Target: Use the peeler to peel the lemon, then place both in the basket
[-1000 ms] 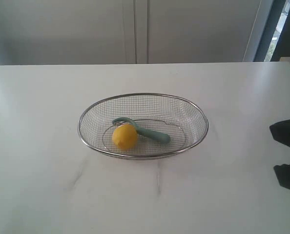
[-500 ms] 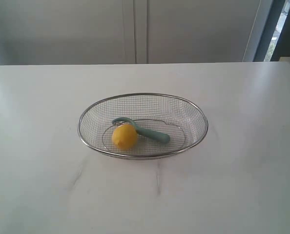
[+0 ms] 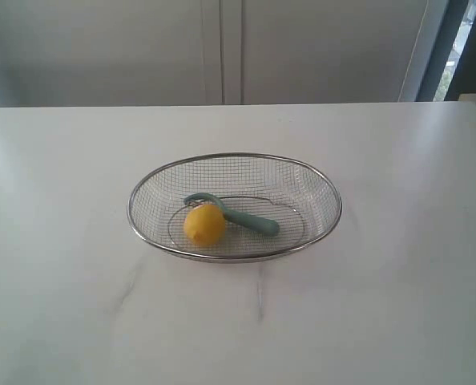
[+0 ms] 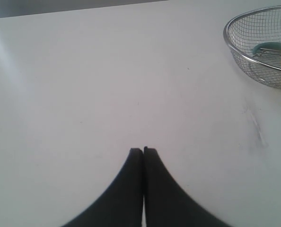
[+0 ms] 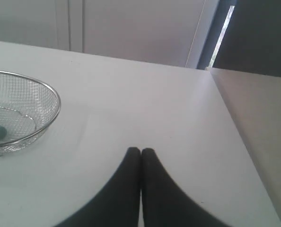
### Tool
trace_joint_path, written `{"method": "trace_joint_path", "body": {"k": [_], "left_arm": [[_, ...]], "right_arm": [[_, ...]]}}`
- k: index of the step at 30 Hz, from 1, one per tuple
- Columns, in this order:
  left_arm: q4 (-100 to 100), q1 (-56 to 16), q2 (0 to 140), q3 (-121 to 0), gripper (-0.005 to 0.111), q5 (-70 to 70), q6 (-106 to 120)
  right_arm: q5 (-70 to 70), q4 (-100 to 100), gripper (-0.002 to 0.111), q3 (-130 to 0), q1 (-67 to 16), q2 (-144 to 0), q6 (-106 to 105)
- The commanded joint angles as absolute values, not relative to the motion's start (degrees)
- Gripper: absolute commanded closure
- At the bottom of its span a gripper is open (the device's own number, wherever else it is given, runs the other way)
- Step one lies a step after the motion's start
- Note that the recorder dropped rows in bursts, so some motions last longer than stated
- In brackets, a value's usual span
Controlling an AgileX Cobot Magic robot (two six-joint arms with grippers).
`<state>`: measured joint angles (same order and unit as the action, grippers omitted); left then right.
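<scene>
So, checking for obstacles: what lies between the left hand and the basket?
Nothing; the left wrist view shows only bare table between the left hand and the basket.

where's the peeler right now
In the exterior view the peeler lies inside the basket near the middle of the table, its blade head just behind the lemon, handle pointing right.
</scene>
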<state>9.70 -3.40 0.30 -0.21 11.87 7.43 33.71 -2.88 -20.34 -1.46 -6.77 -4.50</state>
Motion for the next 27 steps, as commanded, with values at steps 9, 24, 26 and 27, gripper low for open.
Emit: {"method": "trace_joint_path", "body": {"k": [9,24,26,27], "left_arm": [[10.18,-3.32,0.0,0.0,0.107,12.08,7.56],[10.18,-3.32,0.0,0.0,0.107,12.08,7.56],[10.18,-3.32,0.0,0.0,0.107,12.08,7.56],[10.18,-3.32,0.0,0.0,0.107,12.19,7.56]], "right_arm": [[23.03,-2.94,0.108,-7.72,-1.06,-4.51,-4.3],[16.63,-2.82,0.108,0.0,-0.21,0.0,-4.25],[15.99,-2.58,0.108,0.0,1.3,0.0,-4.25],[15.89,-2.58,0.108,0.0,2.26,0.0,-4.25]]}}
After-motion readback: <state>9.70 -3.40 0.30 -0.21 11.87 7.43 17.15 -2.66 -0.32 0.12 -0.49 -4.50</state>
